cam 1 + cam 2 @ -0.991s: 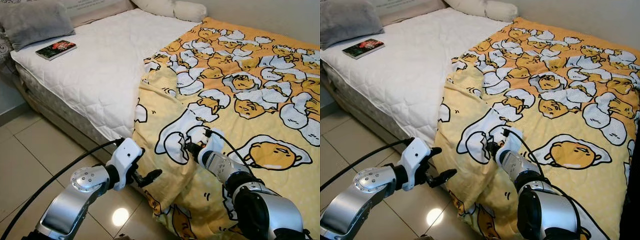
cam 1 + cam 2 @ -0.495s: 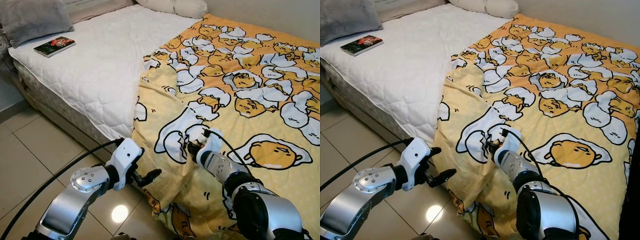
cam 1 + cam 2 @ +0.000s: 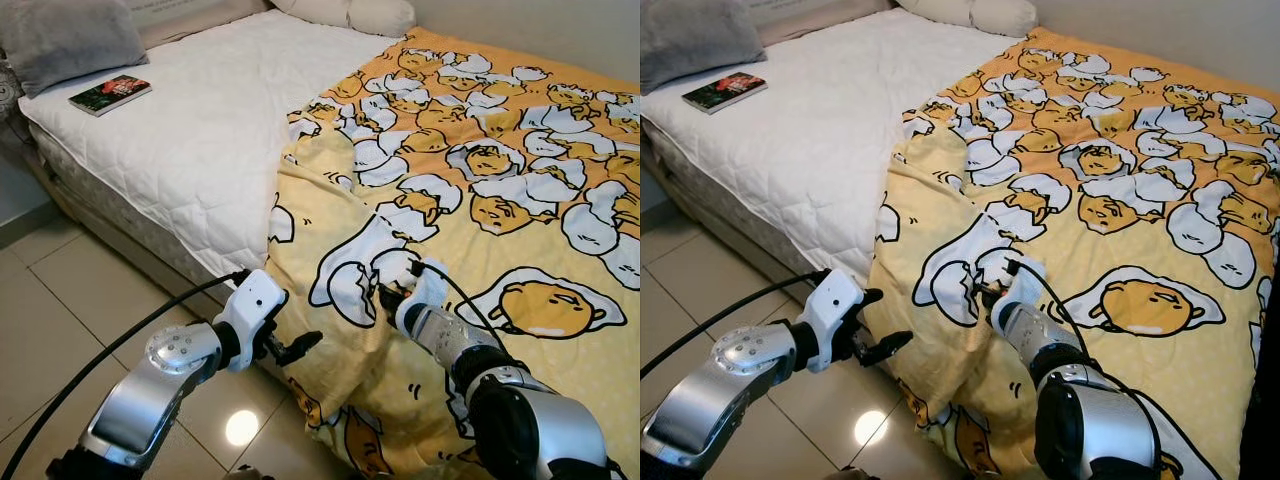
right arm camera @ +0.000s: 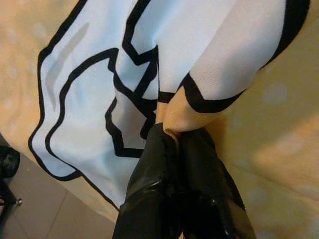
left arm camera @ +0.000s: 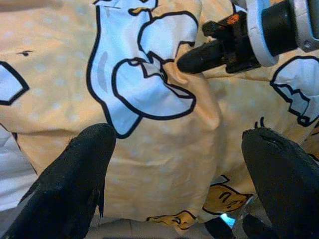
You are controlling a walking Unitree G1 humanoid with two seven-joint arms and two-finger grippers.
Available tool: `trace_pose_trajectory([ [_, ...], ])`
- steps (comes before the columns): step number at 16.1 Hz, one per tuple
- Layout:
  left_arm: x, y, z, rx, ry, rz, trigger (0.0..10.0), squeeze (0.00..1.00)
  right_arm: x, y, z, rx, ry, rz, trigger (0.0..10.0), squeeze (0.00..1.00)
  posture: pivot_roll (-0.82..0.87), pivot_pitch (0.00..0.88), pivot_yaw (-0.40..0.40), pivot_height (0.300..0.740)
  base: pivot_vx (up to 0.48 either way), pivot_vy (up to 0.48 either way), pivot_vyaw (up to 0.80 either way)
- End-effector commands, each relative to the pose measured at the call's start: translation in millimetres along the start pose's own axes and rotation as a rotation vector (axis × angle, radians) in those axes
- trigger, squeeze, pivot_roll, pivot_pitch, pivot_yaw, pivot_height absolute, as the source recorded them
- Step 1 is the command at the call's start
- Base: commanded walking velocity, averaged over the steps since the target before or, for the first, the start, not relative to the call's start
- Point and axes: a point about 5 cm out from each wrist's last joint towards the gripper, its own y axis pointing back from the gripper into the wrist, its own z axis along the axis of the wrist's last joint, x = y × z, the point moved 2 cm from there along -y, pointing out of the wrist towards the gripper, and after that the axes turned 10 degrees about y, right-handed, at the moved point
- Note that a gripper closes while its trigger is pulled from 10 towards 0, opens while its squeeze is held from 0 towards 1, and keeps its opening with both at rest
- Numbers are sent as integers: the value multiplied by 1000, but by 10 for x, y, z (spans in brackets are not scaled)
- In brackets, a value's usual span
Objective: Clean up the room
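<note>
Meanwhile left claw [image 3: 300,345] nudged nearer blanket [image 3: 480,200], spread wide; right claw [image 4: 174,149] unchanged, pinching blanket fold.

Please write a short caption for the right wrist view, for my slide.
The right gripper pinches a fold of the yellow blanket between its shut black fingers.

The two head views look forward and down from above the bed [image 3: 180,130], sharing nearly the same scene of the yellow egg-print blanket [image 3: 500,200], both arms and the tiled floor [image 3: 700,290]. The left wrist view looks along its own spread fingers [image 5: 70,174] at the blanket's hanging edge from close by, with the right pincer [image 5: 192,62] beyond. The right wrist view sits very close to a pinched fold of that blanket.
</note>
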Motion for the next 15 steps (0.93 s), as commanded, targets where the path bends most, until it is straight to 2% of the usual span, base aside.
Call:
trace_pose_trajectory([
  [1,-8,-25,40,-10,-24,-5,10000,761,-3,5,45,-24,-13,9,0,0,-77,0,-6,740,0,0,0],
  [4,-9,-143,33,-7,-35,-6,10000,757,90,2,162,-55,-35,69,0,0,-78,0,-19,740,0,0,0],
  [5,-11,-304,1,0,-36,-10,10000,757,214,-4,214,-59,-20,137,0,0,-80,0,-30,740,0,0,0],
  [6,-18,-464,-34,14,-21,-12,10000,753,324,-5,269,-68,-43,189,0,0,-90,0,-29,740,0,0,0],
  [7,-19,-501,-45,19,-18,-11,10000,753,348,-4,282,-71,-50,200,0,0,-90,0,-29,740,0,0,0],
  [9,22,-676,-185,81,7,37,10000,576,468,-4,304,-71,-62,250,0,0,-118,0,-16,740,0,0,0],
  [10,61,-754,-235,88,39,78,10000,557,522,-3,304,-70,-67,273,0,0,-127,0,-12,740,0,0,0],
  [11,115,-833,-270,92,51,135,10000,482,556,-1,291,-67,-68,287,0,0,-134,0,-5,740,0,0,0],
  [13,257,-904,-308,105,44,264,10000,439,583,4,271,-61,-72,300,0,0,-146,0,8,740,0,0,0],
  [14,288,-919,-297,92,61,288,10000,439,586,6,269,-60,-75,302,0,0,-150,0,12,740,0,0,0],
  [15,297,-983,-224,20,147,297,10000,443,585,14,275,-61,-93,308,0,0,-161,0,17,740,0,0,0],
])
